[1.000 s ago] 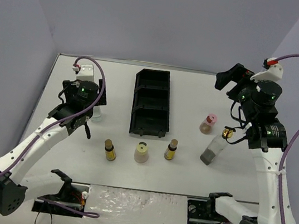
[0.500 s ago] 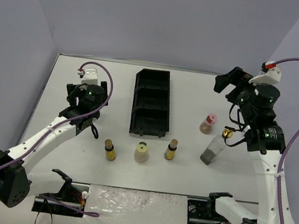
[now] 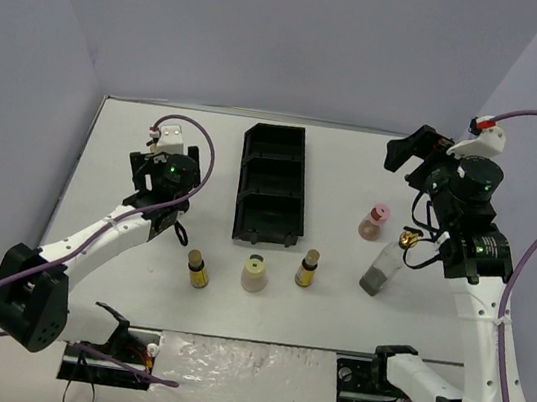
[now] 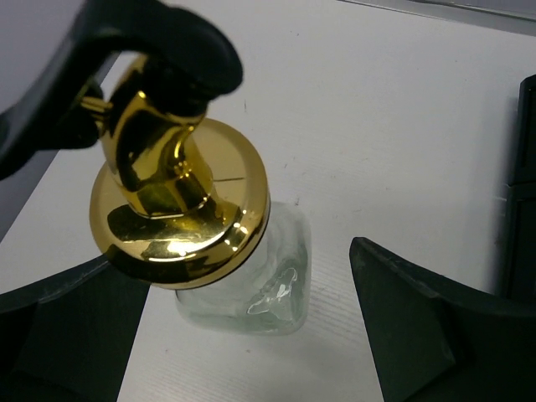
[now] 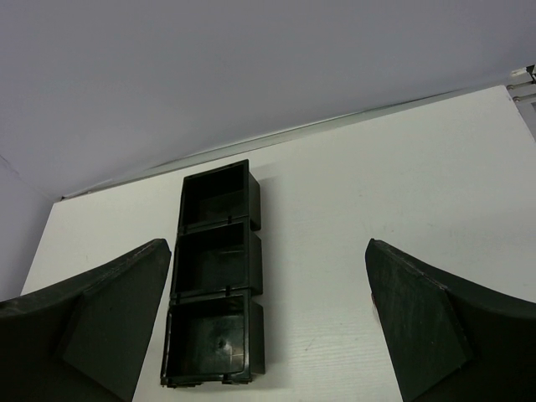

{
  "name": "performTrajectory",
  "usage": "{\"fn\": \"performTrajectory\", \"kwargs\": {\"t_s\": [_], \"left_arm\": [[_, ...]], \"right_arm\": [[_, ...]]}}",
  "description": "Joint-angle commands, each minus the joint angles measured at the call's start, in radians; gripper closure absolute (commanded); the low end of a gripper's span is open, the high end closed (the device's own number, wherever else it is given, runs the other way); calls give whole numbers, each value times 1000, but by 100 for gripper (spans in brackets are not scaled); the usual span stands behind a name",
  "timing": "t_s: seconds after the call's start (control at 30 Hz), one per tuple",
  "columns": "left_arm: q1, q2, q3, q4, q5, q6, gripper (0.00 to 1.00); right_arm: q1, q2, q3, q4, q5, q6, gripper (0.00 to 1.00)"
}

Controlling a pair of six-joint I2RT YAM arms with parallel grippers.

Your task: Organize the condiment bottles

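White tabletop (image 3: pixel 333 312) is seen beneath both arms. The left gripper (image 4: pixel 234 260) is held open, its fingers (image 4: pixel 419 335) set either side of a tall clear bottle (image 4: pixel 251 289) with a gold top (image 4: pixel 180 201); contact cannot be told. The right gripper (image 5: pixel 268 243) is spread wide, empty, and faced toward the black tray (image 5: pixel 216 276). In front of the tray, a cream bottle (image 3: pixel 255 274) is flanked by the left amber bottle (image 3: pixel 199 269) and the right amber bottle (image 3: pixel 307 268). To the right, a pink-capped bottle (image 3: pixel 374 222) is placed near the second clear bottle (image 3: pixel 383 267).
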Motion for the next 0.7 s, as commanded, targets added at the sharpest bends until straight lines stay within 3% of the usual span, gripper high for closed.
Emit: {"fn": "performTrajectory", "kwargs": {"t_s": [0.0, 0.67], "left_arm": [[-6, 17, 22, 111, -51, 6, 3], [34, 87, -25, 212, -88, 14, 3]], "right_arm": [[9, -25, -3, 83, 2, -19, 0], [15, -49, -35, 85, 16, -43, 0]]}}
